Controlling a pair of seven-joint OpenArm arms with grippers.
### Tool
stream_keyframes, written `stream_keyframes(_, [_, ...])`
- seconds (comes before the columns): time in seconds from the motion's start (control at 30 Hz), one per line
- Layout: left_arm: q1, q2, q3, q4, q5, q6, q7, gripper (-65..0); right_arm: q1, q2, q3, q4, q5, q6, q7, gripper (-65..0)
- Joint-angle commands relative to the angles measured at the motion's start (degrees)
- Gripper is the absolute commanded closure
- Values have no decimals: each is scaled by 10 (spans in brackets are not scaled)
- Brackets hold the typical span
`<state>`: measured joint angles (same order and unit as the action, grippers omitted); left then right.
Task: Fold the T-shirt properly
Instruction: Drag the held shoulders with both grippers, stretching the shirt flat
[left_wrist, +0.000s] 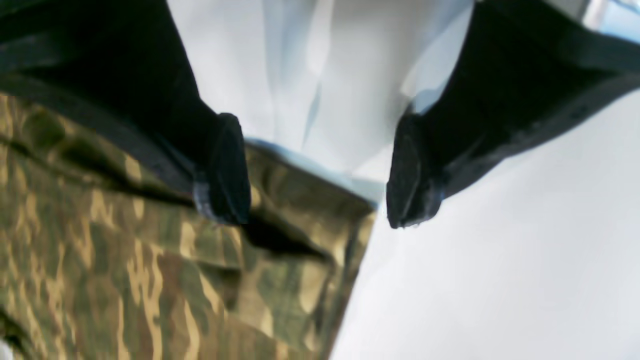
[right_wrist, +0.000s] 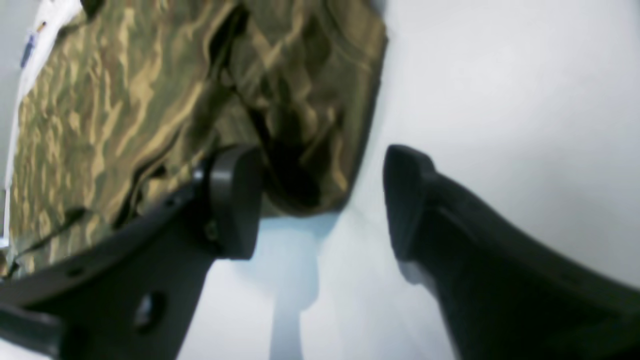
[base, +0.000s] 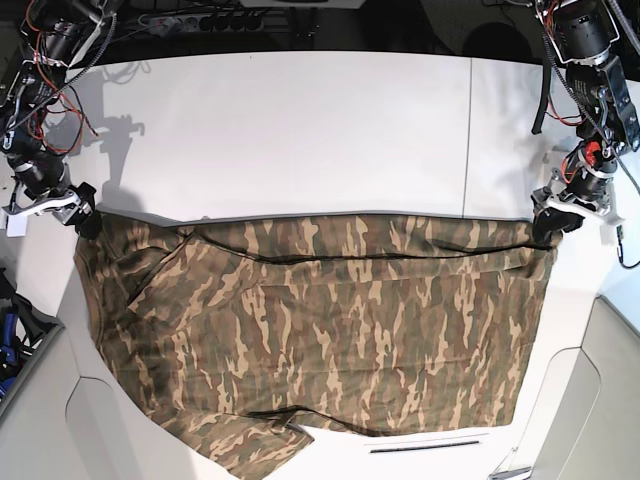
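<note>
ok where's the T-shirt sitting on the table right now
In the base view the T-shirt lies spread across the near half of the white table, its far edge running between the right gripper and the left gripper.

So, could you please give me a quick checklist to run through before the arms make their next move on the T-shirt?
1. Left gripper open: ok, jaws apart, no cloth between them.
2. Right gripper open: ok, jaws apart, nothing gripped.
3. Each gripper at a top corner of the T-shirt: ok, the wrist views show one jaw over cloth and one over the bare table.
4. Top fold edge straight: ok, it runs fairly level between the grippers in the base view.
5. Cloth flat: not ok, the sleeve side is rumpled and the lower hem curls.
6. Jaws touching the cloth: cannot tell, the wrist views are blurred.
</note>
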<state>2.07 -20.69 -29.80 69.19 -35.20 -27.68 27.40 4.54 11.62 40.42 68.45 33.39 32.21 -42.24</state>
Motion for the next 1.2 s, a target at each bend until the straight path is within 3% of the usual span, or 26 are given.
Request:
stream_keyframes(0.0, [-9, -7, -2, -7, 2, 2, 2, -462, 7, 7, -4, -5, 0, 5, 1, -380])
stream_keyframes(0.2, [-31, -2, -2, -56, -10, -3, -3, -462, 11, 3, -33, -23, 1, 8, 26, -380])
stream_keyframes(0.33, [-31, 1, 4, -57, -23, -30, -1, -462, 25, -9, -49, -23, 0, 7, 26, -380])
stream_keyframes(0.53, [-32, 1, 52, -57, -23, -35, 3, -461, 36, -15, -71, -23, 0, 6, 26, -372])
stream_keyframes(0.67, [-32, 0, 78, -57, -21, -35, 2, -446, 35, -17, -77, -23, 0, 6, 26, -177])
stream_keyframes(0.7, [-32, 0, 79, -57, -18, -35, 2, -404, 35, -17, -77, -23, 0, 6, 26, -117])
stream_keyframes(0.77, [-32, 0, 80, -57, -13, -35, 2, -243, 35, -16, -77, -23, 0, 7, 26, -17])
stream_keyframes(0.83, [-32, -2, 80, -57, -10, -35, 2, -88, 35, -16, -77, -23, 0, 13, 26, 0])
stream_keyframes(0.9, [-32, -4, 80, -56, -10, -54, 2, 0, 35, -16, -77, -23, 0, 12, 19, 0])
stream_keyframes(1.03, [-30, -9, 80, -32, -11, -122, 12, 0, 35, -16, -77, -16, 4, 12, -10, 0])
stream_keyframes(1.17, [-20, -20, 76, 16, -13, -123, 37, 0, 33, -16, -67, -4, 17, 16, -52, 0])
